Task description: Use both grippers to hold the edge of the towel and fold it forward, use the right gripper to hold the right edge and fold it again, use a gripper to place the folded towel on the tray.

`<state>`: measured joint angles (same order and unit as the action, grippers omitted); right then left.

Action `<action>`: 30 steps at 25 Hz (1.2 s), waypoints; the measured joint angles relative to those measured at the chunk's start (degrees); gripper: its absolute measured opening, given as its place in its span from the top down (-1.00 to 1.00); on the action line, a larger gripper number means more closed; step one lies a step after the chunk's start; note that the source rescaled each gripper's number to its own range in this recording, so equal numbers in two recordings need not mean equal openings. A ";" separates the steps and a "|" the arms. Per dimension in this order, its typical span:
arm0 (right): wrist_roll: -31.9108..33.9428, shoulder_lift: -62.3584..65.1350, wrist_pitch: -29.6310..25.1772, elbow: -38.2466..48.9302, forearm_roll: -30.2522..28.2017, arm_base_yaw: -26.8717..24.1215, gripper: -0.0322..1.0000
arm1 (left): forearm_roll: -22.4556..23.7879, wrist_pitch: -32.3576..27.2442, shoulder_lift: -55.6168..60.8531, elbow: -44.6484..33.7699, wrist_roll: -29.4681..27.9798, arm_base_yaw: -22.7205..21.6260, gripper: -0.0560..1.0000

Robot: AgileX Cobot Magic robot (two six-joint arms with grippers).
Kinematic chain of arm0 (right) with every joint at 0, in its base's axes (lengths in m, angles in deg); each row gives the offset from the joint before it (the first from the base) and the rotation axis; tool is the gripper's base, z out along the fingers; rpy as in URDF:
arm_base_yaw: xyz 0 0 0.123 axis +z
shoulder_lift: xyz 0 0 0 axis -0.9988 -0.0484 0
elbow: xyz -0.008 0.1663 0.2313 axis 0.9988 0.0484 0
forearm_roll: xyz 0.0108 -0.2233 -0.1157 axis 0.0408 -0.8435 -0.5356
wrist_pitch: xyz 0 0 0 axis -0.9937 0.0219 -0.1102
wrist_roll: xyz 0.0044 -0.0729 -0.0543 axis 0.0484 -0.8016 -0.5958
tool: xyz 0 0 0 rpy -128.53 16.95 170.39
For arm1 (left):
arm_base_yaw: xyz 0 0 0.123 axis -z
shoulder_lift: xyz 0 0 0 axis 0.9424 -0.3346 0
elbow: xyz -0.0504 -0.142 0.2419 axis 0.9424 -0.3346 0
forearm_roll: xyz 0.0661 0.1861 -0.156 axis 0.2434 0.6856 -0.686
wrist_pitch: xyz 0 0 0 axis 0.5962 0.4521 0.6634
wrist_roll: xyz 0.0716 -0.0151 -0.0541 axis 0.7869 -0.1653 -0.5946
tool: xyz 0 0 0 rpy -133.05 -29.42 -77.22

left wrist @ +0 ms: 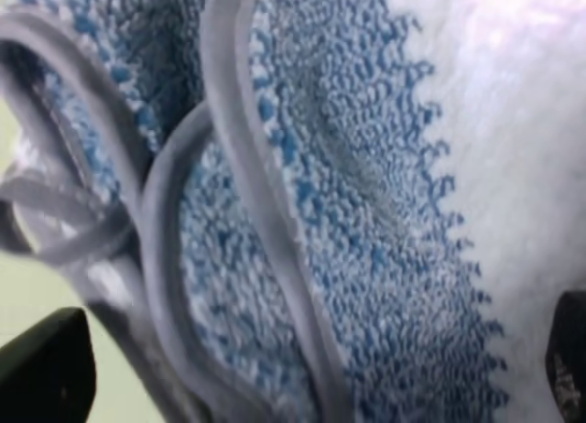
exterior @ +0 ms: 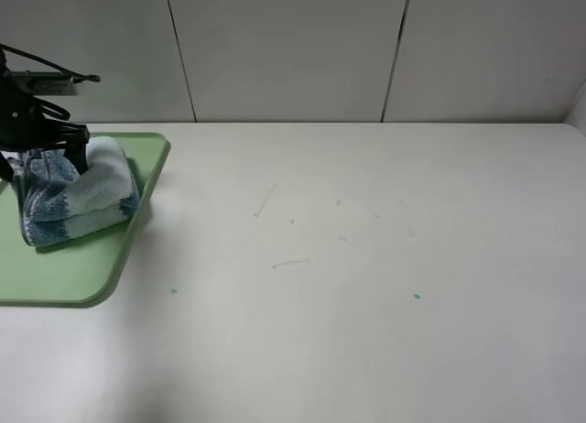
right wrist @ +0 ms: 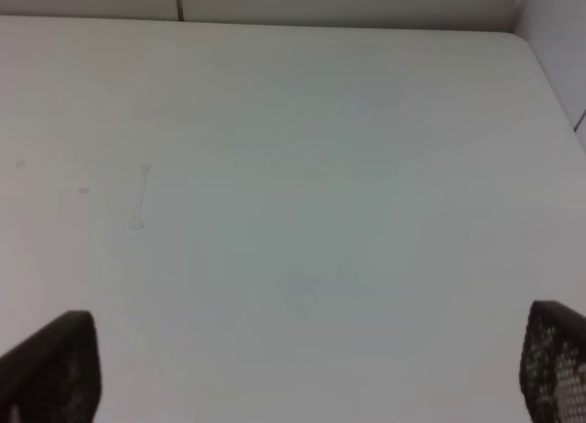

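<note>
The towel (exterior: pixel 78 199) lies as a folded, bunched bundle with slate-blue and white stripes on the light-green tray (exterior: pixel 82 276) at the far left. My left gripper (exterior: pixel 41 165) stands right over the towel's left part. In the left wrist view the towel (left wrist: pixel 366 167) fills the picture and its grey hem (left wrist: pixel 247 167) curves across it. The gripper (left wrist: pixel 307 377) is open, its two black fingertips (left wrist: pixel 46 368) wide apart at the sides of the cloth. My right gripper (right wrist: pixel 302 377) is open and empty over bare table; it is out of the high view.
The white table (exterior: pixel 366 258) carries small marks and two teal specks (exterior: pixel 417 296). A grey panelled wall (exterior: pixel 293 48) runs along the far edge. The tray's rounded corner reaches toward the table's front left.
</note>
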<state>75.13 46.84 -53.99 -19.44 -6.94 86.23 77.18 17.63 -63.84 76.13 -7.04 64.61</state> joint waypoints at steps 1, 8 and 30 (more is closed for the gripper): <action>0.00 0.00 0.00 0.00 0.00 0.00 -1.00 | 0.13 -1.39 0.29 0.65 0.17 0.00 -0.99; 0.00 0.00 0.00 0.00 0.00 0.00 -1.00 | 0.40 -11.65 4.62 4.98 0.86 0.00 -1.00; 0.00 0.00 0.02 0.00 0.00 0.00 -1.00 | -7.49 -24.56 31.36 -4.57 10.29 -0.04 -1.00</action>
<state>75.13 46.84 -53.97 -19.44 -6.94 86.23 69.69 -6.92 -32.47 71.56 3.25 64.57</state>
